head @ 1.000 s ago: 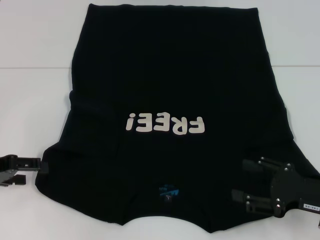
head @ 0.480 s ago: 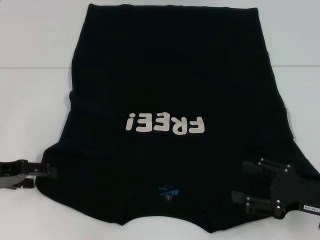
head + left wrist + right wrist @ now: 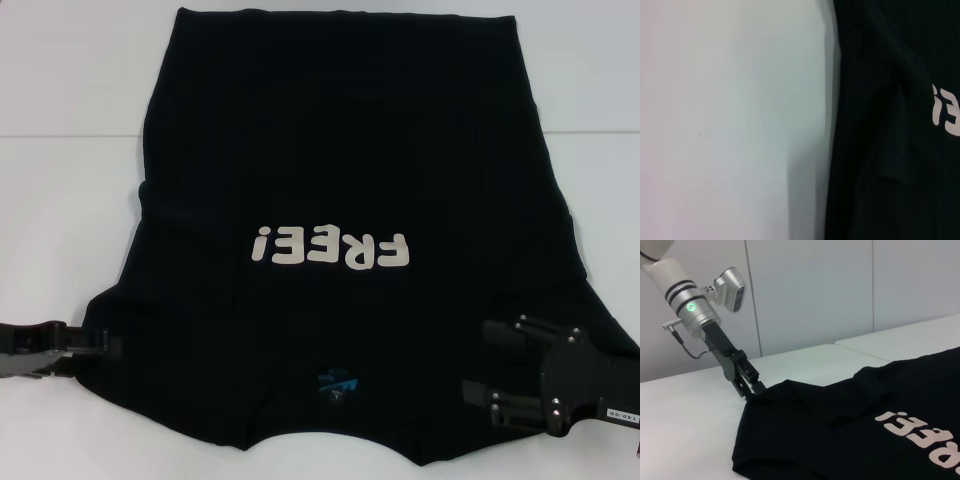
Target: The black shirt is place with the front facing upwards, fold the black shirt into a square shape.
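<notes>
At eight o'clock our left end effector (image 3: 105, 345) sits open at the black shirt (image 3: 340, 150) sleeve. At four o'clock our right end effector (image 3: 490, 362) rests spread over cloth. A thin pinch could slip and spoil our fold.

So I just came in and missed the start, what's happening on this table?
A two-armed robot is setting up to fold the black shirt, which lies spread flat on the white table with its "FREE!" lettering facing up. The left tool is at the edge of the sleeve on the robot's left; the right wrist view shows its tips meeting the cloth there. The right tool sits open over the opposite shoulder area. No fold has been made yet.
</notes>
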Motion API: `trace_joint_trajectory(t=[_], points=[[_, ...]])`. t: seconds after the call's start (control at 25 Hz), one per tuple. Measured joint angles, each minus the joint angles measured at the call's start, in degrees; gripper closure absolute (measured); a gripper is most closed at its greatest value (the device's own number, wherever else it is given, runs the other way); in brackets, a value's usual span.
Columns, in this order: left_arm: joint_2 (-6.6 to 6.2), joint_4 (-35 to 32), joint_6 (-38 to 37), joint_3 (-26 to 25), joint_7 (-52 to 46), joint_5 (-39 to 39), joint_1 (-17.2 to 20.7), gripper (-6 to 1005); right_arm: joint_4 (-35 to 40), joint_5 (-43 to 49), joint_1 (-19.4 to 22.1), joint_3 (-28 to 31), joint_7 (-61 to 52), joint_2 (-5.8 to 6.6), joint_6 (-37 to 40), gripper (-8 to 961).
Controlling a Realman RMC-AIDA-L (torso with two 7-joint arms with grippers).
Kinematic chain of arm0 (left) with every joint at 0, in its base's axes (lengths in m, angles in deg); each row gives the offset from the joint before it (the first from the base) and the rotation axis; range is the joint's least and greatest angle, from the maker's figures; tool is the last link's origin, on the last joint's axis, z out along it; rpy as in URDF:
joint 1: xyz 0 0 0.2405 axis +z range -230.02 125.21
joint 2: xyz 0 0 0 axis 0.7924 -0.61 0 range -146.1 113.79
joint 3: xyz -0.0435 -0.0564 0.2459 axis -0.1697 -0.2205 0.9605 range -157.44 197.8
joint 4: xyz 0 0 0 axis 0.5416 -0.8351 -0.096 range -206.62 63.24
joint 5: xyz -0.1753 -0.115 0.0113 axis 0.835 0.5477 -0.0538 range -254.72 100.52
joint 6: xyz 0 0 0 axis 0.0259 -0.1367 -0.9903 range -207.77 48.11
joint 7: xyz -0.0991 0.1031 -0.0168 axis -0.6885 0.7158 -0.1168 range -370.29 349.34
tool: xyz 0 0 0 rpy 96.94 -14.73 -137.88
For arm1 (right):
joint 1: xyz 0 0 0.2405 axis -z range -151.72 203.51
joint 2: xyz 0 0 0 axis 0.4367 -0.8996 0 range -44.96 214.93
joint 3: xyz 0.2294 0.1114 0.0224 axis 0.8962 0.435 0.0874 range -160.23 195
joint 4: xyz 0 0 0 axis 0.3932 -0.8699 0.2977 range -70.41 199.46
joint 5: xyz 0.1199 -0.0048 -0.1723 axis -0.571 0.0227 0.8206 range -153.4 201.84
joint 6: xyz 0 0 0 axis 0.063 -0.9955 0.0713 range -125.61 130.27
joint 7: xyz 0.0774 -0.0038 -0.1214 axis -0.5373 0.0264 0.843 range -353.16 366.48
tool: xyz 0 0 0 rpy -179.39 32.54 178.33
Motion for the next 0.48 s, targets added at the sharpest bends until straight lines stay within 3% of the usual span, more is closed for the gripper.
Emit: trace_joint_trajectory(t=[0.48], points=[[0.18, 2.86, -0.21, 0.65, 0.57, 1.05, -1.63, 110, 0.1, 0.0, -0.14, 0.18, -0.18, 0.04, 0.75, 126]])
